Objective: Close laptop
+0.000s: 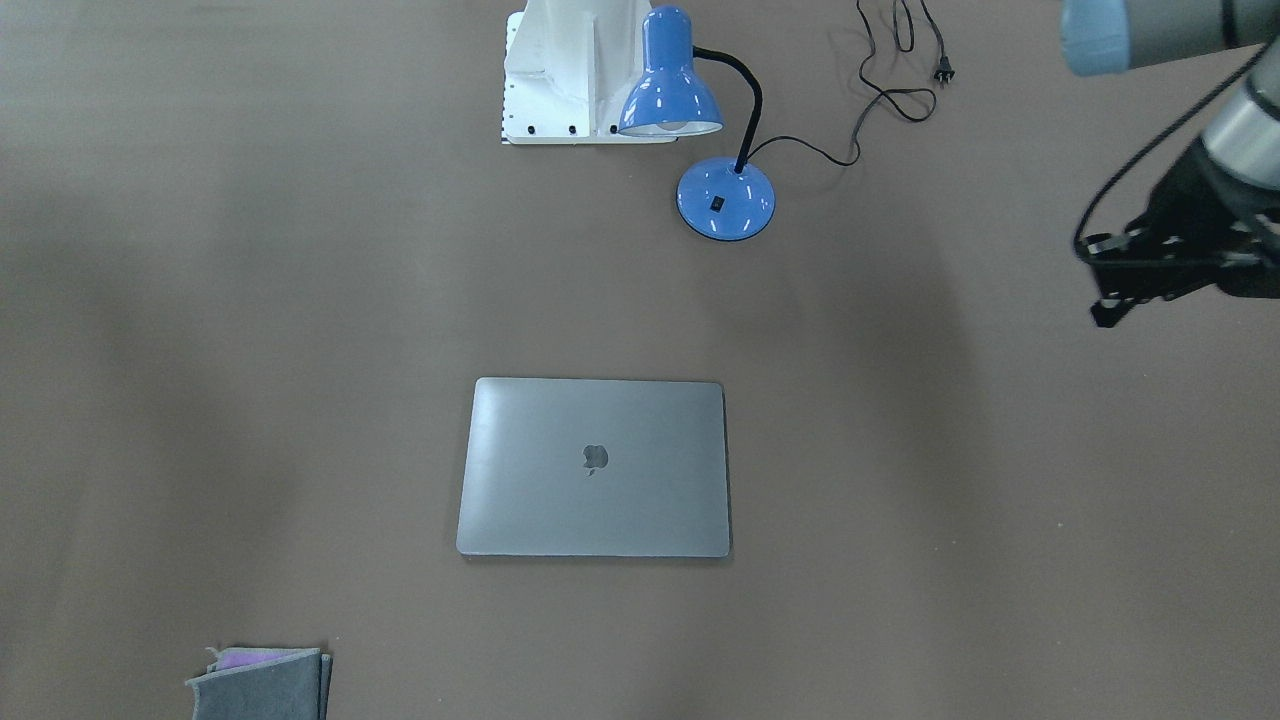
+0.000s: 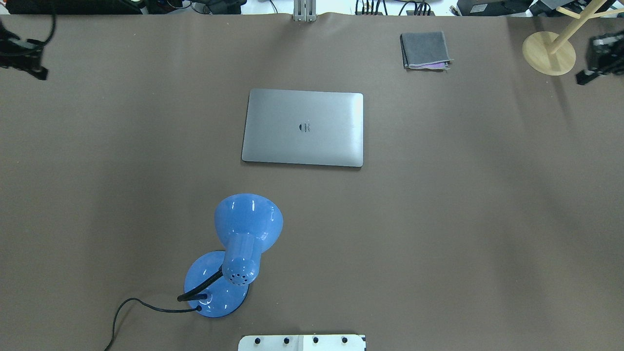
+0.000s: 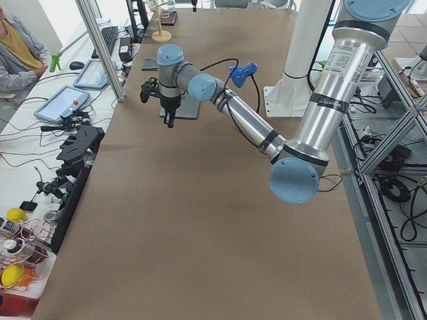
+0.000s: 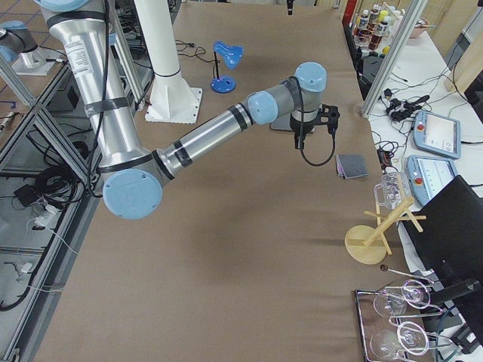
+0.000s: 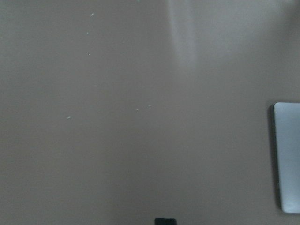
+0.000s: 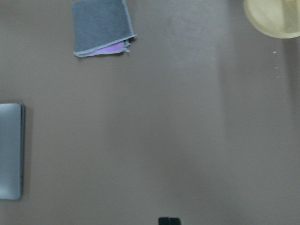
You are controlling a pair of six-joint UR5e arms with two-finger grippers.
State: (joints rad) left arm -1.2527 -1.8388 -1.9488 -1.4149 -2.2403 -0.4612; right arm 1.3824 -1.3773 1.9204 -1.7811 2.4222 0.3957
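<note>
The laptop (image 1: pixel 595 465) lies shut and flat at the middle of the brown table, its grey lid with the dark apple logo facing up (image 2: pixel 303 127). Its edge shows at the right of the left wrist view (image 5: pixel 287 157) and at the left of the right wrist view (image 6: pixel 10 150). My left gripper (image 2: pixel 41 73) hangs above the table far to the laptop's left, fingers together and empty; it also shows in the front-facing view (image 1: pixel 1103 315). My right gripper (image 2: pixel 582 78) hangs far to the laptop's right, fingers together and empty.
A blue desk lamp (image 2: pixel 234 263) with a black cord (image 1: pixel 890 90) stands near the robot's base (image 1: pixel 570 70). A folded grey cloth (image 2: pixel 424 50) lies at the far side. A wooden stand (image 2: pixel 548 52) sits at the far right, beside my right gripper.
</note>
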